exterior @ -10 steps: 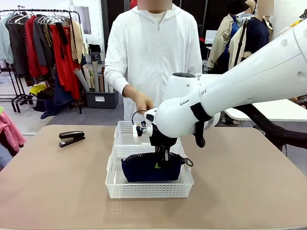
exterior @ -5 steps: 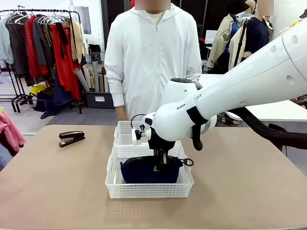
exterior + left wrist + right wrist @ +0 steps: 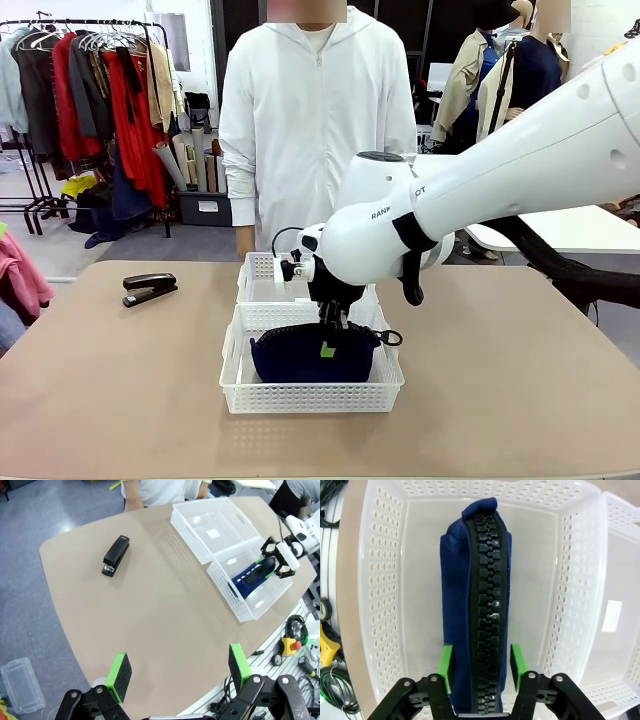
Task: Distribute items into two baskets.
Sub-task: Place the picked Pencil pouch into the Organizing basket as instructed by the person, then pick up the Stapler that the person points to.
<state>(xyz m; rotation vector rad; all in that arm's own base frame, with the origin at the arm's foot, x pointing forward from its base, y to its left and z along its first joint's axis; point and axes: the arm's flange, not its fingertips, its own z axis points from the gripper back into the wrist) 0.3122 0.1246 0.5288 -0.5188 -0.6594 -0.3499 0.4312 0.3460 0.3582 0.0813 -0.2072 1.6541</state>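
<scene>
Pouch (image 3: 315,352): navy blue, lying inside the nearer basket (image 3: 310,396) at lower centre of the front view, its black zipper edge turned up.
nearer basket: white lattice walls, long side facing the camera, standing on the table (image 3: 120,400) at lower centre.
farther basket (image 3: 258,290): same kind, directly behind the nearer one and touching it; the left wrist view shows a small white label on its clear bottom.
stapler (image 3: 150,288): black, flat on the table at centre left of the front view, well apart from both baskets.
right hand (image 3: 481,672): points straight down into the nearer basket from the arm entering at the right of the front view. In the right wrist view its green pads sit one on each side of the pouch, close against the fabric; whether they pinch it or merely flank it I cannot tell.
left hand (image 3: 179,669): high above the table, at the bottom of the left wrist view, pads wide apart with nothing between them.
person (image 3: 315,120): white zip jacket, standing behind the table's far edge at top centre.
</scene>
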